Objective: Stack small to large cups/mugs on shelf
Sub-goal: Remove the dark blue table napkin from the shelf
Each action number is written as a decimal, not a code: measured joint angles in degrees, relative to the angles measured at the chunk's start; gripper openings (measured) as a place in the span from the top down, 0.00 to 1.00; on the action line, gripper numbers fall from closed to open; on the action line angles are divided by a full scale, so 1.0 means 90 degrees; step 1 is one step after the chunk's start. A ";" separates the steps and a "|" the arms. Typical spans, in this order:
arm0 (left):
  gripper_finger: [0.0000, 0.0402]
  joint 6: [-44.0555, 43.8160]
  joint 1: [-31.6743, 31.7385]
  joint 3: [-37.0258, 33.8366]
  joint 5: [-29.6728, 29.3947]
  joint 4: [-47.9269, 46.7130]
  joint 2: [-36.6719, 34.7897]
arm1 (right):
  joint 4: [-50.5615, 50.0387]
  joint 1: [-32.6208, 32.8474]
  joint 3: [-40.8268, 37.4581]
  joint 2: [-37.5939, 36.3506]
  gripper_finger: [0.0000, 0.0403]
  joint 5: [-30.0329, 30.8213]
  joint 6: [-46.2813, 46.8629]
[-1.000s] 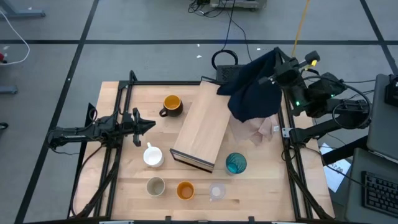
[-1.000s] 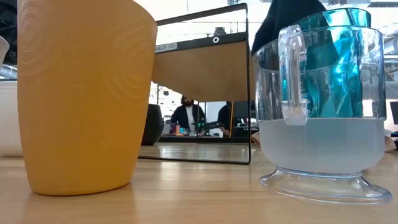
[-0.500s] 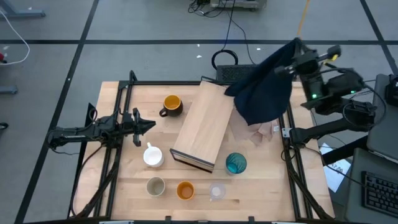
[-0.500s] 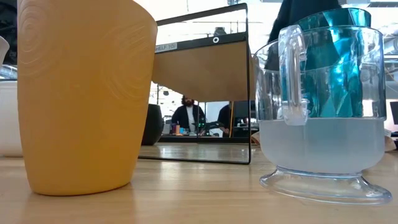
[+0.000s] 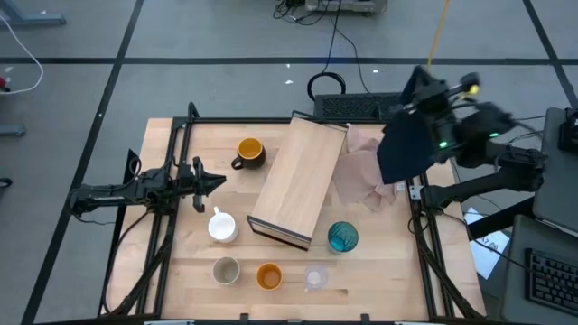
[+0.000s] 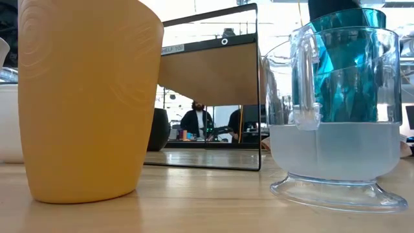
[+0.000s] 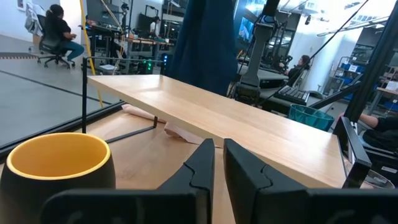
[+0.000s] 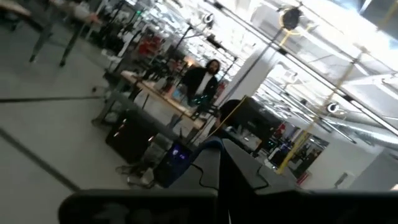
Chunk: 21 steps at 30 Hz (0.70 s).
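The light-wood shelf [image 5: 300, 181] stands slantwise mid-table on thin black legs [image 6: 259, 97]. Around it stand the dark mug with yellow inside [image 5: 248, 152], the white mug [image 5: 221, 226], the beige cup [image 5: 226, 269], the orange cup [image 5: 268, 275], the clear glass [image 5: 314, 278] and the teal tumbler [image 5: 342, 237]. My right gripper [image 5: 423, 90] is raised over the table's far right edge, shut on a navy cloth [image 5: 406, 144]. My left gripper [image 5: 215, 181] waits shut at the table's left, level, near the dark mug [image 7: 56, 165]. My right gripper holds the navy cloth by its upper part [image 5: 417, 97]; the cloth's own folds hide the fingers, so which edge or how many layers cannot be told. The cloth hangs slack below the gripper, lifted off the shelf, its lower part [image 5: 397, 171] over the table's right rail.
A pink cloth [image 5: 359, 173] lies crumpled on the table between the shelf's far end and the right rail. Black frame rails [image 5: 181, 144] run along both table sides. People sit in the room beyond the table [image 6: 196, 122]. Bare wood shows along the near edge right of the glass.
My right gripper has carried the navy cloth toward the table's right edge and slightly turned. The cloth, which draped over the shelf's far end and the pink cloth, has swung clear of both and now hangs narrower by the right rail. The pink cloth lies uncovered.
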 joint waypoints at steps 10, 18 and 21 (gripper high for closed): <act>0.91 -0.0002 -0.0001 0.0000 0.0000 -0.0002 0.0000 | 0.0161 -0.0206 -0.1899 -0.0532 1.00 0.0013 0.1148; 0.91 -0.0007 -0.0001 0.0000 0.0000 -0.0005 0.0000 | 0.0172 -0.0177 -0.3363 -0.0899 1.00 0.0206 0.2386; 0.91 -0.0007 0.0001 0.0000 0.0000 -0.0005 0.0001 | 0.0197 -0.0107 -0.3799 -0.0967 1.00 0.0234 0.2879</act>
